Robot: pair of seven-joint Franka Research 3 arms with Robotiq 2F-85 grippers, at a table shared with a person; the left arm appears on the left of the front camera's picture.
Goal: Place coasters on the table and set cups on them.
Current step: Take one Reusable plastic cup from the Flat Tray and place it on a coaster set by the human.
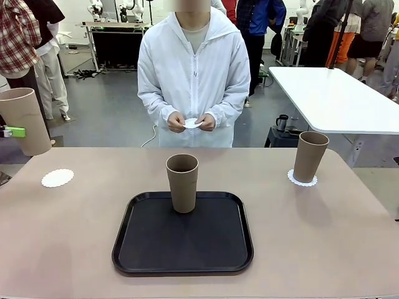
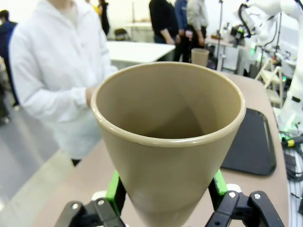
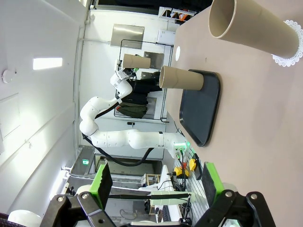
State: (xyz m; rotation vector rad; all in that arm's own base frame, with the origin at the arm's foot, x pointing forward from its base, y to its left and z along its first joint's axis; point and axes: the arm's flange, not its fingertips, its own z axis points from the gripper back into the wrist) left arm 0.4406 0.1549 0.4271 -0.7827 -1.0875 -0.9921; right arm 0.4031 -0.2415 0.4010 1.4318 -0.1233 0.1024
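L gripper (image 2: 165, 187) clamped on cup (image 2: 168, 142), off the table (image 1: 349, 249); bare coaster (image 1: 57, 178) below it, slightly inboard. R gripper (image 3: 155, 182) wide open, empty; 2nd cup (image 3: 255, 28) on 2nd coaster (image 3: 289, 56) ahead of it, 3rd cup (image 1: 182, 182) on tray (image 1: 143, 249) beyond.

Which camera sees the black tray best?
The front view: the whole tray lies in the middle, one cup standing on it. The left wrist view catches a part; the right wrist view shows it sideways.
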